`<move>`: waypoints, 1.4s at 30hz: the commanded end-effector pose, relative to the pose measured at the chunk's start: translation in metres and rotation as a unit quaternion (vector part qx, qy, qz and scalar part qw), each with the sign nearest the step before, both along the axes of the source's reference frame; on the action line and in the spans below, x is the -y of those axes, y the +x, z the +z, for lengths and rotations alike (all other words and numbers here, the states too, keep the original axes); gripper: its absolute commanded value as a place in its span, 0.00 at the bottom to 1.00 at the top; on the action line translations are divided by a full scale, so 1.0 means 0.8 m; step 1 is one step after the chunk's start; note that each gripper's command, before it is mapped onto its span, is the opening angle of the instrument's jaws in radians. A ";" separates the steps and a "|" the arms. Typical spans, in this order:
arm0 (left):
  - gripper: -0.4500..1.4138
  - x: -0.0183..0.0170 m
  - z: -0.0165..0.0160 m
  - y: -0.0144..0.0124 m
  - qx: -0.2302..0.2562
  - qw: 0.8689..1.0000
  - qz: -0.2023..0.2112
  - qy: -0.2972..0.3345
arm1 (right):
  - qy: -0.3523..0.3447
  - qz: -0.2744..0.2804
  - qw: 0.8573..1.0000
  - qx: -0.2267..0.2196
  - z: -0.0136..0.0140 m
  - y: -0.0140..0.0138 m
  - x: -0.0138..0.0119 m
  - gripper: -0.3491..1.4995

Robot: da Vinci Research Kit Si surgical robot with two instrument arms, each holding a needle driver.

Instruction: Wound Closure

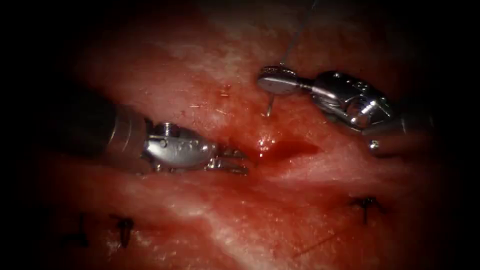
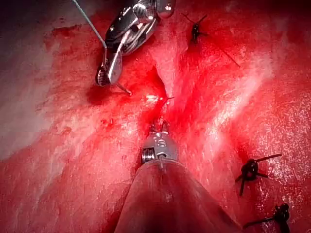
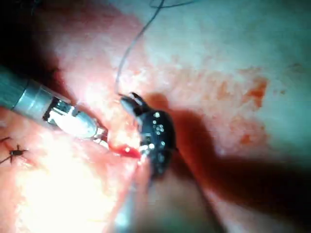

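— Where the cut [image 1: 292, 149] lies open in the middle of the tissue [image 1: 210, 60], what is each arm doing?

— The left claw [image 1: 240, 161] comes in low from the left and sits at the cut's left end. Its jaws are parted a little, and I see nothing between them. The left wrist view shows the same: the two tips [image 2: 160, 127] apart, just short of the opening.

— And the other one?

— The right claw [image 1: 272, 80] hangs above the far side of the cut, clamped on the needle [image 1: 269, 106]. A short piece of the curve sticks out below the jaws, running downward.

— Is the needle in the tissue?

— It goes in just beyond the cut's far edge and toward its left end. I cannot tell whether the point has come out.

— Where along the curve is it held?

— Seemingly near the thread end, since the thread [image 1: 296, 37] leaves right at the jaws and runs up and away. The rest of the curve is mostly hidden in the tissue.

— Anything else?

— Red fluid [image 1: 265, 146] pools glistening in the cut beside the left claw's tips. Dark knotted stitches sit well apart from the cut on the near side: one [image 1: 366, 204] on the right, two [image 1: 124, 226] on the left.
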State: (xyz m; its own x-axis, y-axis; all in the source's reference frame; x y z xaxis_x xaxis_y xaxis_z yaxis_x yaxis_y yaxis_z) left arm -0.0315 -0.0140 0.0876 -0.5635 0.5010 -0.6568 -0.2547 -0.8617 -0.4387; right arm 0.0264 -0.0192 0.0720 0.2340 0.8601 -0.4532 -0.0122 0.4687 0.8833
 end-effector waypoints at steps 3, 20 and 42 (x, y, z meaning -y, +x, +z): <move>0.21 0.0008 0.0004 -0.0006 -0.001 1.000 -0.003 0.004 | 0.019 -0.008 1.000 -0.004 0.0006 0.0015 0.0021 0.00; 0.21 0.0006 -0.0003 -0.0007 -0.001 1.000 -0.001 0.000 | -0.010 0.050 0.998 0.025 0.0010 0.0011 0.0012 0.57; 0.21 0.0008 -0.0002 -0.0011 -0.001 1.000 0.001 -0.005 | -0.138 0.146 0.973 0.110 0.0014 -0.0012 -0.0072 0.73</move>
State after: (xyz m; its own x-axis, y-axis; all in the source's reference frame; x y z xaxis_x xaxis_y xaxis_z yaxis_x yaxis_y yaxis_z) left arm -0.0319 -0.0140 0.0869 -0.5665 0.4930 -0.6603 -0.2558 -0.8669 -0.4278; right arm 0.0247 -0.0127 0.0727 0.1130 0.7539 -0.6472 -0.3631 0.6376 0.6794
